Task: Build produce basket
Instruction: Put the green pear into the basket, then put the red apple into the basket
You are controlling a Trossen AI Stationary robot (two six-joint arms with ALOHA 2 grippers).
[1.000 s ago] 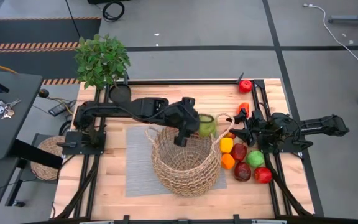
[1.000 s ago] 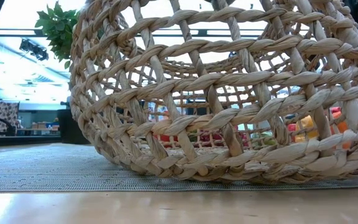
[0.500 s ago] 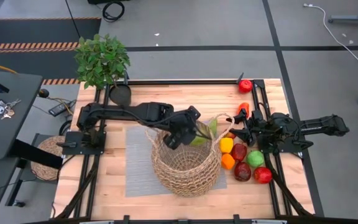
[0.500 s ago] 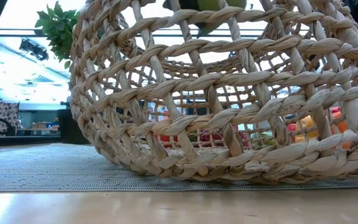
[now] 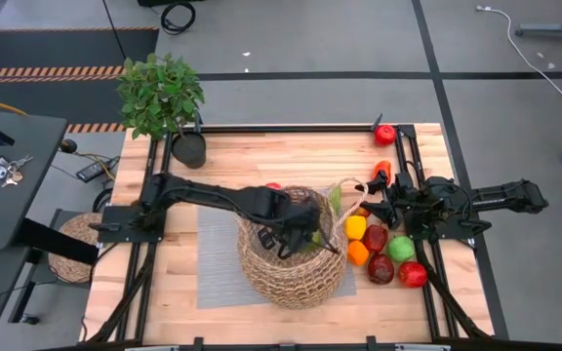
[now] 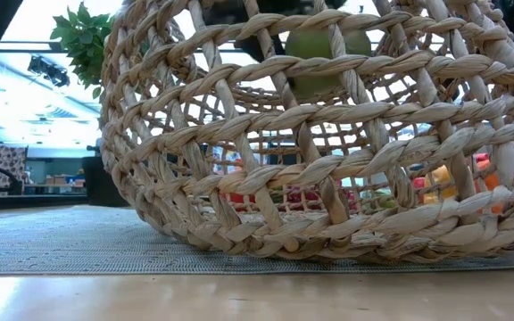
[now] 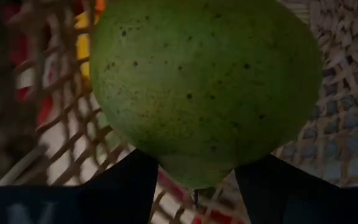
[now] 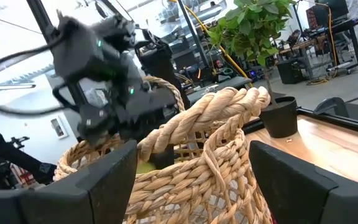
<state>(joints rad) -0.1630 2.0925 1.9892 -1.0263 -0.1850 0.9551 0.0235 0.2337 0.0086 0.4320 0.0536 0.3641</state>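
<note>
The big round tan wicker basket (image 5: 294,257) sits in the middle of the high view, on a grey woven mat (image 5: 218,255) on the light wooden table (image 5: 291,161). The left gripper (image 5: 305,237) reaches down inside the basket's open top. Its two dark fingers (image 7: 120,186) are squeezed on a round green speckled fruit (image 7: 205,87). In the low view the fruit (image 6: 315,61) hangs high inside the basket, near the rim, well above the basket floor.

The right gripper (image 5: 371,203) waits at the right of the high view, just beside the basket's rope loop handle (image 8: 219,109). Its fingers are spread apart and hold nothing. Below it in the high view lies a pile of yellow, orange, dark red, green and red round fruits (image 5: 383,252). One small red fruit (image 5: 385,135) sits alone at the table's upper right. A leafy green plant in a black pot (image 5: 164,102) stands at the upper left.
</note>
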